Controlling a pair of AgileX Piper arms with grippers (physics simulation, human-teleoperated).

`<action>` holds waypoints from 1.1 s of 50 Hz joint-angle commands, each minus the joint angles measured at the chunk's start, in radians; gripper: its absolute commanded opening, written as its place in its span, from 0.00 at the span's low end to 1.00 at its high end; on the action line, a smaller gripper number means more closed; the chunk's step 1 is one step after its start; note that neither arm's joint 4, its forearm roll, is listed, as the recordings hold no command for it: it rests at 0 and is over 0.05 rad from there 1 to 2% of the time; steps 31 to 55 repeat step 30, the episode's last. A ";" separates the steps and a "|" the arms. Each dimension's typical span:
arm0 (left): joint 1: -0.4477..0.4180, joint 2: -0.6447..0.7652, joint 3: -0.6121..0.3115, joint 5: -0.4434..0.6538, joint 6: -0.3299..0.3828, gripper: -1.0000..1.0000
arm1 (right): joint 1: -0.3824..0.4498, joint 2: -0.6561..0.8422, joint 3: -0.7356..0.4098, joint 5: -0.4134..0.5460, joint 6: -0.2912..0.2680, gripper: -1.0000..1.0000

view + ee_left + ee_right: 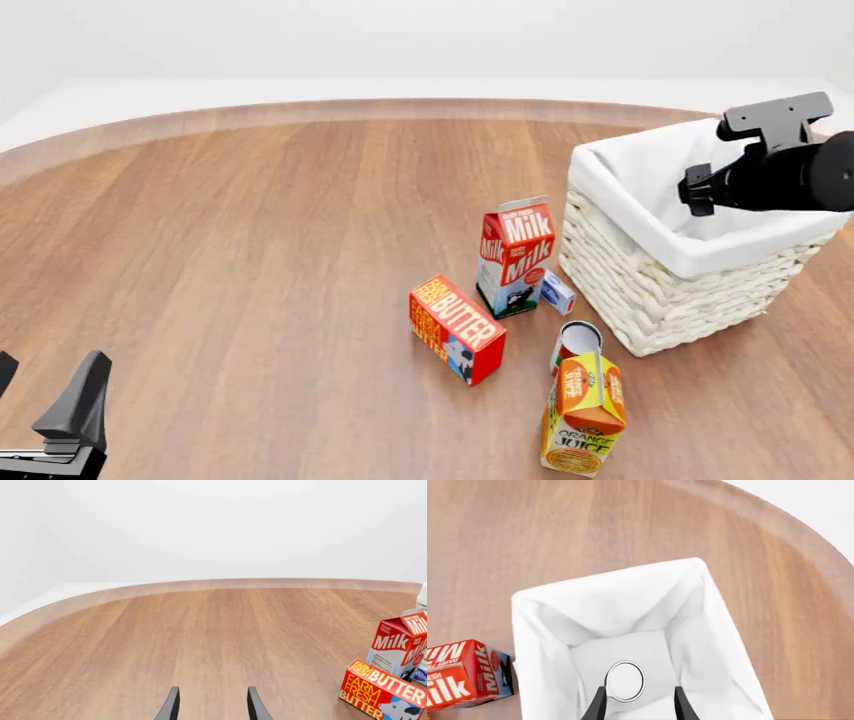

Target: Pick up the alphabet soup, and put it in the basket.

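Observation:
The alphabet soup shows only its round pale top in the right wrist view, standing upright on the white-lined floor of the basket. My right gripper hangs open above it, its fingers wider apart than the can and not touching it. From the front, the right gripper hovers over the wicker basket at the right, and the can is hidden inside. My left gripper sits open and holding nothing at the near left edge, seen also as the left gripper over bare wood.
Left of the basket stand a milk carton, a small blue box and a butter box. An orange juice carton and a red-labelled can lie in front of the basket.

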 commanded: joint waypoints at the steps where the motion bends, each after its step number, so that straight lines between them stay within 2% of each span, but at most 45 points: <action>1: 0.000 0.000 0.000 0.000 0.000 1.00 | -0.001 -0.046 0.016 -0.003 0.006 1.00; 10: 0.000 0.000 0.000 0.000 0.000 1.00 | -0.001 -0.093 0.046 -0.020 0.020 1.00; 19: 0.000 0.000 0.000 0.000 0.000 1.00 | 0.005 -0.144 0.088 -0.048 0.004 1.00; 30: 0.000 0.000 0.000 0.000 0.000 1.00 | -0.024 -0.209 0.152 -0.087 0.009 1.00; 55: 0.000 0.000 0.000 0.000 0.000 1.00 | -0.024 -0.209 0.152 -0.087 0.009 1.00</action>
